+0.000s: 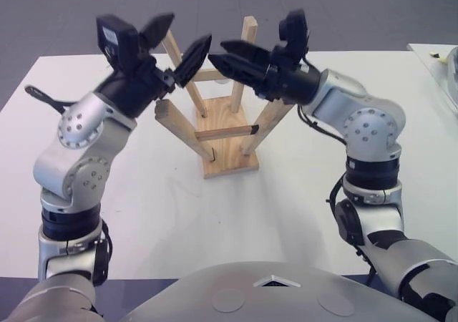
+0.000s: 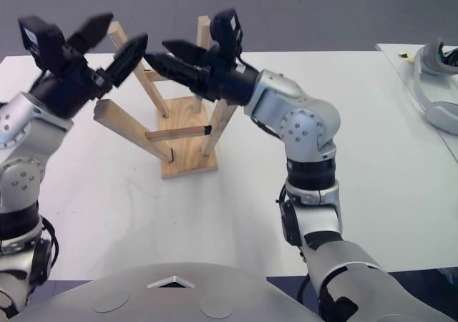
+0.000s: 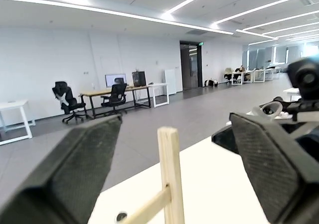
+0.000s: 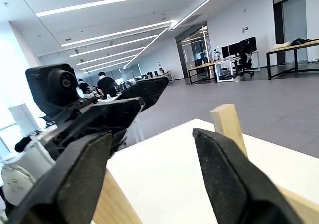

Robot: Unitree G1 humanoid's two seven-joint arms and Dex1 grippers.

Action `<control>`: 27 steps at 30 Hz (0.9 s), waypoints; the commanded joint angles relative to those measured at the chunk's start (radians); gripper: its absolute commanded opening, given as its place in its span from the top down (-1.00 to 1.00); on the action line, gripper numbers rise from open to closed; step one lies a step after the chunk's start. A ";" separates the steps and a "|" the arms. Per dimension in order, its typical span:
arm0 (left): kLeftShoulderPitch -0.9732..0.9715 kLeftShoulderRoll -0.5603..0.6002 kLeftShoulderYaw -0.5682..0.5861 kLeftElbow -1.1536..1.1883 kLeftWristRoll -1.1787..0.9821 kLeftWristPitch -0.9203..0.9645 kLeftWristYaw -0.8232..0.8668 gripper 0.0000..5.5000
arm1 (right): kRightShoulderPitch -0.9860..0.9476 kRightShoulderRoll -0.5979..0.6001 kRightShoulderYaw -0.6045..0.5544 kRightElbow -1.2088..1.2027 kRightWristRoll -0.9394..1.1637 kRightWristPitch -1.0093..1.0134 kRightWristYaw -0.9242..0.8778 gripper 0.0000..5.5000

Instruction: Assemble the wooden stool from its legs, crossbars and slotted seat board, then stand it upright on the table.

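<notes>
**Pale Wood, Black Fingers, White Table**

The stool (image 1: 182, 129) is pale honey-toned wood throughout, with faint grain on its seat board (image 1: 229, 163). One crossbar (image 1: 225, 131) ends in a black tip, perhaps a mark or a shadowed slot. The table (image 1: 300, 207) is plain white. The left gripper (image 1: 189, 28) and right gripper (image 1: 216, 51) are matte black, their pads (image 3: 269, 159) finely stippled. The left arm (image 1: 79, 147) and right arm (image 1: 368, 129) are silver-grey with black bands. The floor (image 1: 343, 7) along the frame's top is dull grey.

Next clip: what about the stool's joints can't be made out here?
Eye views: the right end of the rear crossbar is covered by the right pincer.
Left wrist view: the leg is cut off by the bottom edge.
Eye views: slots in the seat board are too small to tell.
</notes>
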 commanded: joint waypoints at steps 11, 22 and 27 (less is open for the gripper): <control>0.345 -0.175 -0.033 -0.143 -0.147 0.059 0.206 -0.45 | 0.139 0.048 -0.097 -0.008 0.374 0.121 -0.260 -0.11; 0.367 -0.180 -0.097 0.005 0.015 -0.042 0.096 -0.45 | 0.095 0.093 -0.083 0.018 0.327 0.045 -0.409 -0.11; 0.114 -0.103 0.003 -0.003 -0.041 -0.004 0.098 -0.45 | -0.012 0.078 -0.109 0.060 0.359 0.017 -0.365 -0.11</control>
